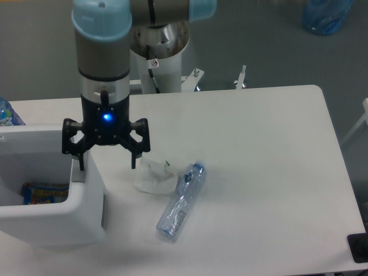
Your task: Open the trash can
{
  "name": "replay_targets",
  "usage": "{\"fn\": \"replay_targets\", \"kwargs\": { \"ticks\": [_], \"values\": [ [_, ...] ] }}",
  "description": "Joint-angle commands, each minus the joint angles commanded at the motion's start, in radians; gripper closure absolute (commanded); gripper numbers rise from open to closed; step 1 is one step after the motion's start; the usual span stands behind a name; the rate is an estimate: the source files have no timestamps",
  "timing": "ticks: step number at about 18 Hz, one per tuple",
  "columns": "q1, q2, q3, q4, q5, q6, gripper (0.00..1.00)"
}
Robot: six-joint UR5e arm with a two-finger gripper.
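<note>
The white trash can (86,213) stands at the table's left edge with its lid swung up, so the inside shows. A colourful wrapper (45,193) lies at the bottom of it. My gripper (107,164) hangs open over the can's right rim. One fingertip (81,165) is just above the latch corner and the other fingertip (133,164) is over the table. Nothing is held between the fingers.
A crumpled white tissue (153,176) and a clear plastic bottle (183,199) lie on the table just right of the can. Another bottle's top (8,114) peeks in at the far left edge. The robot's base (158,60) stands behind the table.
</note>
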Motion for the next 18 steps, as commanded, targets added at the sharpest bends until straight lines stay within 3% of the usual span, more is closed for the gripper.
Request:
{"fn": "replay_targets", "kwargs": {
  "ticks": [2, 6, 10, 15, 18],
  "values": [
    [0.028, 0.0, 0.003, 0.04, 0.012, 0.009, 0.0],
    [0.124, 0.003, 0.008, 0.042, 0.015, 0.034, 0.0],
    [0.198, 0.017, -0.006, 0.029, 0.023, 0.211, 0.0],
    [0.232, 0.017, -0.012, -0.084, 0.133, 0.507, 0.0],
    [0.241, 0.017, -0.02, -0.106, 0.195, 0.636, 0.0]
  ]
}}
